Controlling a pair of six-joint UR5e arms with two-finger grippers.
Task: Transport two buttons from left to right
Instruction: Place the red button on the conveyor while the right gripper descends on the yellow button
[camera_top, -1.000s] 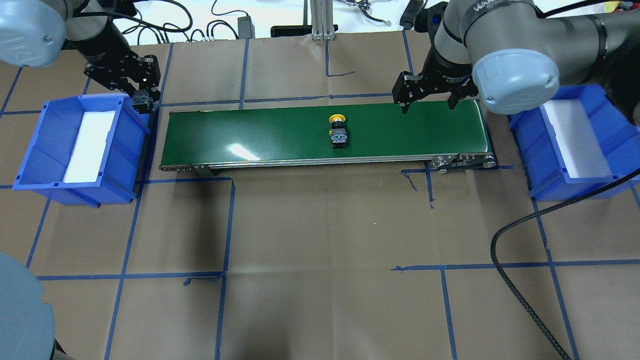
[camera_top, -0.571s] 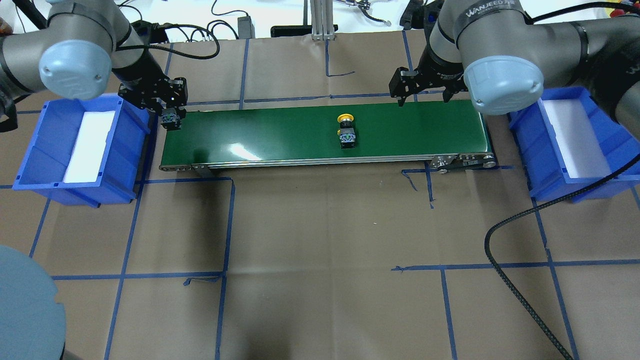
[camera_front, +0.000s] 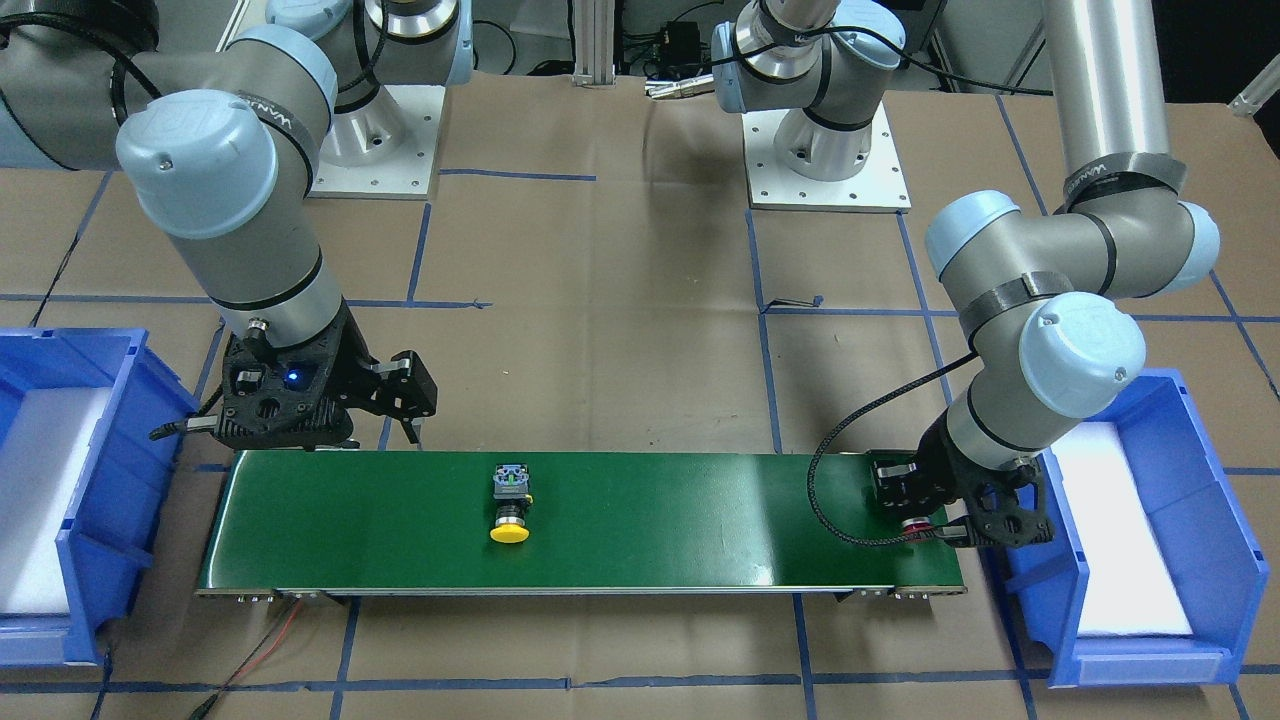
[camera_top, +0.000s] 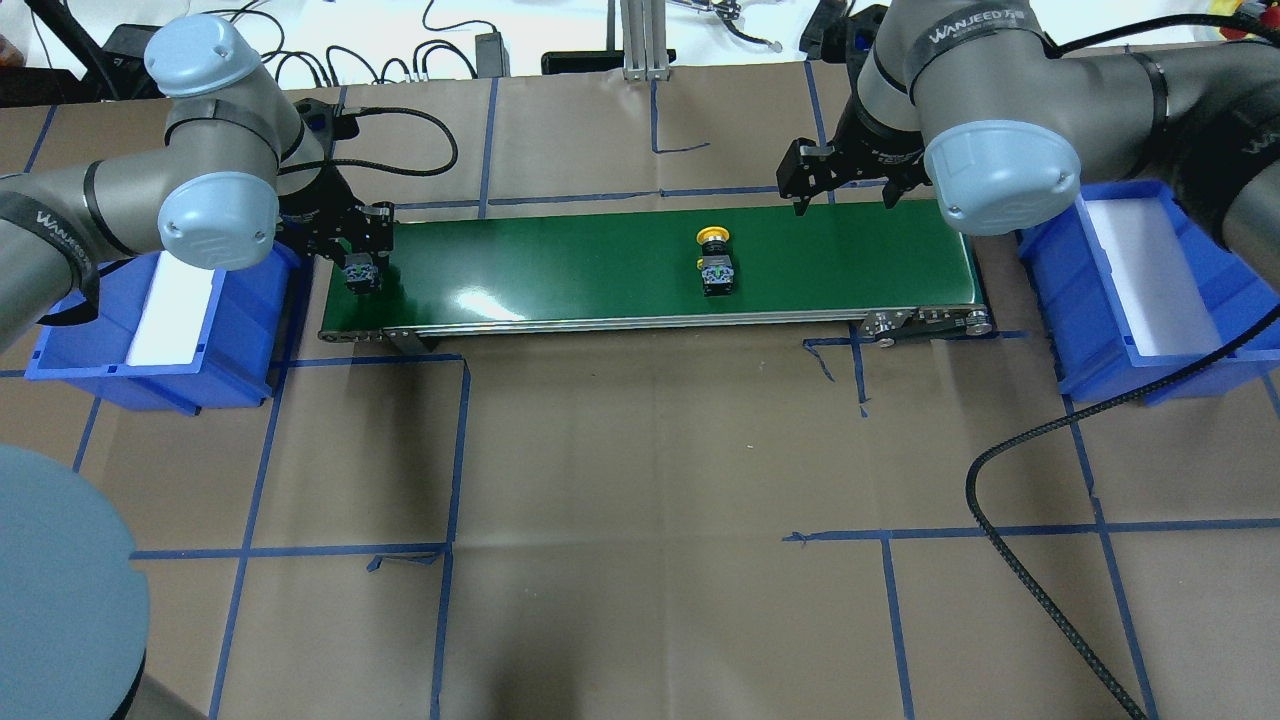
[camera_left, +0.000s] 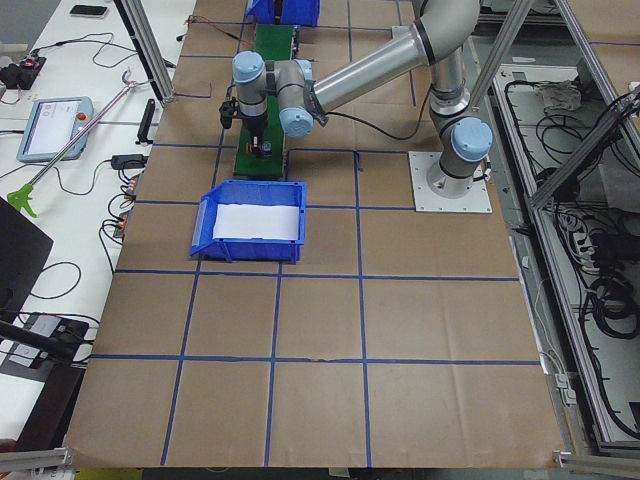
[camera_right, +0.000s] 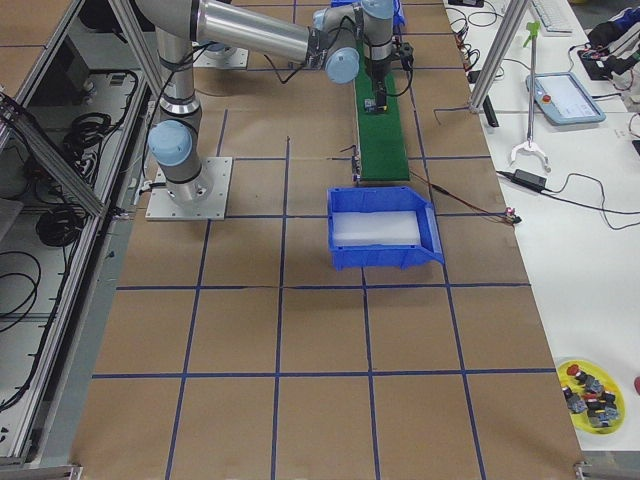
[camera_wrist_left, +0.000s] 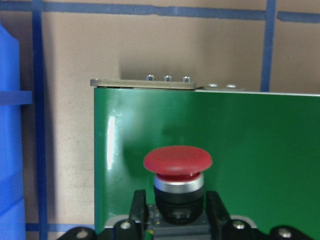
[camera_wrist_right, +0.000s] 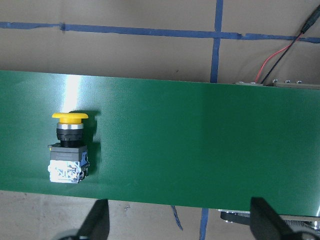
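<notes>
Buttons: red one pinched, yellow one loose
Left hand (camera_top: 361, 262) grips the red button (camera_wrist_left: 177, 172) by its grey block over the left end of the green surface (camera_top: 560, 270); yellow button (camera_top: 713, 258) lies on its side mid-surface, right hand (camera_top: 843, 203) spread wide, empty. Light hard plastic I reckon, domed caps look slippery, so grab the barrel or block.

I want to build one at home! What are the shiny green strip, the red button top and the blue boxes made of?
The green strip looks like smooth rubbery or plastic belting: glossy, with a white glare spot. The red button top looks like matte plastic, above a shiny metal-looking ring. The blue boxes seem hard moulded plastic, with ribbed walls.
</notes>
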